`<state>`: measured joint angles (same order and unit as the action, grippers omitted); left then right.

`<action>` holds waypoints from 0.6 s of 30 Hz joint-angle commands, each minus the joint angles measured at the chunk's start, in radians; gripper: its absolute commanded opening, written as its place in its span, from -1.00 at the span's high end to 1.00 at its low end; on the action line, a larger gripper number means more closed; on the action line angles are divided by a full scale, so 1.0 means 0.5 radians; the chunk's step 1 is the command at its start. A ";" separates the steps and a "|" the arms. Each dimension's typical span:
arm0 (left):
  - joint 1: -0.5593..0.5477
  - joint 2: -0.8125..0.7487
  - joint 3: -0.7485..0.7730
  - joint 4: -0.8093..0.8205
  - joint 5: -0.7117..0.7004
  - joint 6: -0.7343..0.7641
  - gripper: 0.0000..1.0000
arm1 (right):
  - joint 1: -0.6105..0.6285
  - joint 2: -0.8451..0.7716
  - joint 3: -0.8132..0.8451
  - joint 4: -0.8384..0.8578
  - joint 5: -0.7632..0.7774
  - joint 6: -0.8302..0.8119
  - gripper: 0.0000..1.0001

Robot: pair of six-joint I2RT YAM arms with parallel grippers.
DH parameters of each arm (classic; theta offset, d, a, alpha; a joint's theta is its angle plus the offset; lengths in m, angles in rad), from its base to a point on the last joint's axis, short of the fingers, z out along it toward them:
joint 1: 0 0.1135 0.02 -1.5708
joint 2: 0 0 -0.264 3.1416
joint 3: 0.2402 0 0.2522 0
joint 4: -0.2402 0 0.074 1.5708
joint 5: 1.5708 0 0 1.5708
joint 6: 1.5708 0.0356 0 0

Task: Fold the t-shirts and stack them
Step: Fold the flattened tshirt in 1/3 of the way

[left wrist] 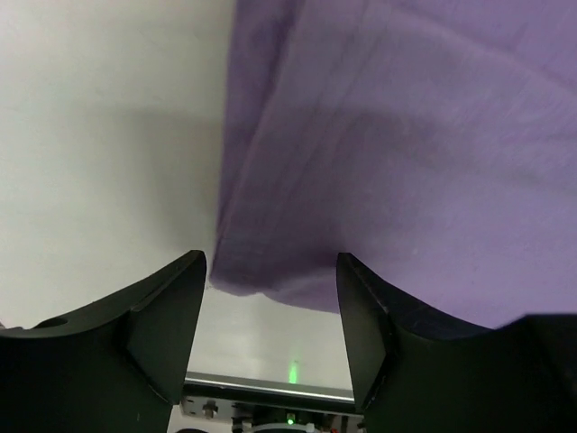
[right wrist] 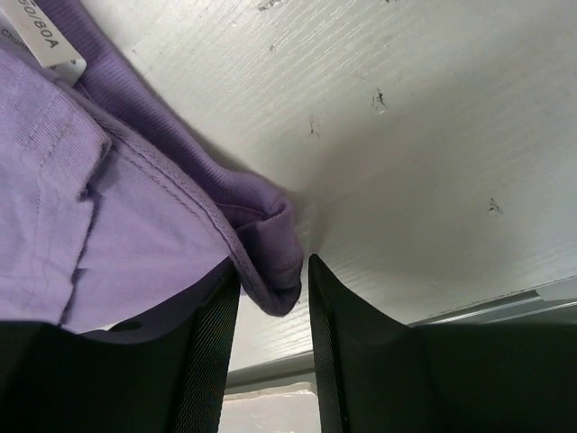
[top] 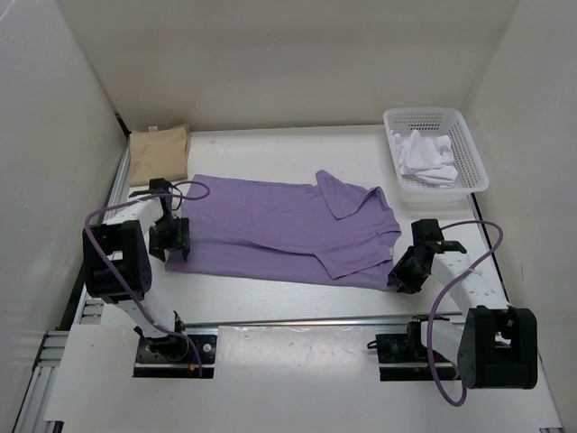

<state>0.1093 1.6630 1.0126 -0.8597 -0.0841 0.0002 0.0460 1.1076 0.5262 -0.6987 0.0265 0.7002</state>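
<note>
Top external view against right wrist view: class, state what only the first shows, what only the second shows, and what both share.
Only top external: the folded tan shirt, the white shirt in the basket, the left gripper. Only right wrist: a white label on the purple shirt and small marks on the table. Both: the purple shirt, the table, and the right gripper at the shirt's collar.
</note>
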 commanded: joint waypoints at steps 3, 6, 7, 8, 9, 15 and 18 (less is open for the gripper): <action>0.039 0.073 -0.016 0.026 0.158 0.000 -0.41 | -0.009 0.046 0.000 0.124 -0.007 0.066 0.40; 0.082 0.119 0.033 0.026 0.208 0.000 -0.34 | -0.009 0.067 0.000 0.124 -0.025 0.066 0.74; 0.082 0.144 0.033 0.026 0.229 0.000 -0.29 | -0.009 0.067 0.000 0.124 -0.044 0.066 0.79; 0.100 0.144 0.052 0.026 0.248 0.000 -0.23 | -0.009 0.043 -0.021 0.124 -0.044 0.084 0.82; 0.100 0.162 0.052 0.026 0.278 0.000 -0.12 | -0.009 0.025 -0.022 0.124 -0.044 0.084 0.86; 0.140 0.202 0.034 0.044 0.331 0.000 0.47 | -0.009 -0.003 -0.022 0.124 -0.044 0.084 0.98; 0.180 0.224 0.033 0.044 0.398 0.000 0.79 | -0.009 -0.022 -0.022 0.084 -0.044 0.084 1.00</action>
<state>0.1764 1.7447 1.0355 -0.8867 0.0654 -0.0002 0.0460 1.1187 0.5251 -0.6521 0.0040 0.7315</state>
